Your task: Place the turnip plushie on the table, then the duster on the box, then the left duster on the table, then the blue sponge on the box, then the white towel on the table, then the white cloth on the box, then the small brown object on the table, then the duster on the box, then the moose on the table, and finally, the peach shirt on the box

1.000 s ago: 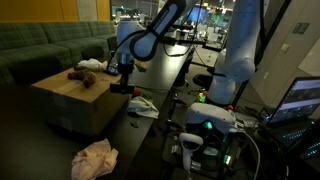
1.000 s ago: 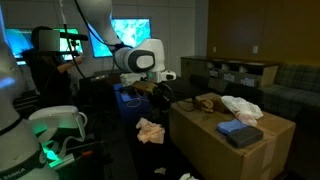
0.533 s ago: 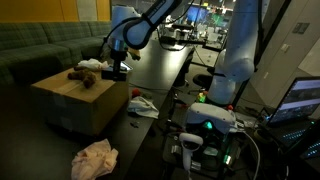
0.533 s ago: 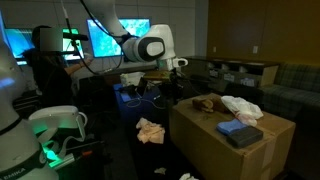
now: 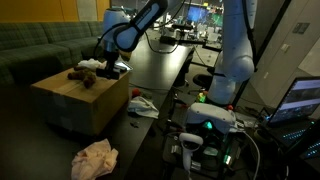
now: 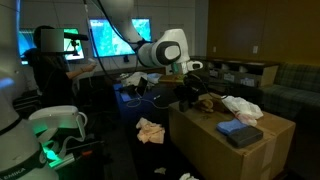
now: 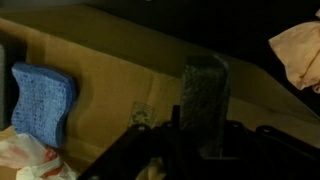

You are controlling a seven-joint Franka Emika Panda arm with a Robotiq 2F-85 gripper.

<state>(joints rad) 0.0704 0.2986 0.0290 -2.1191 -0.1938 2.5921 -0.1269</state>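
**Bringing a dark thing to the box**

The robot hand (image 5: 108,69) hangs over one edge of the box (image 5: 70,108), just beside the brown toy (image 5: 85,75). The toy lies on top of the box. I think this is the step where the dark thing goes onto the box. The blue sponge (image 6: 240,132) and the white cloth (image 6: 241,106) lie on the box too. The peach shirt (image 5: 95,158) is down on the table. The hand is partly open. I see a dark thing in it. Next, the hand needs to lower the dark thing onto the box and let go.
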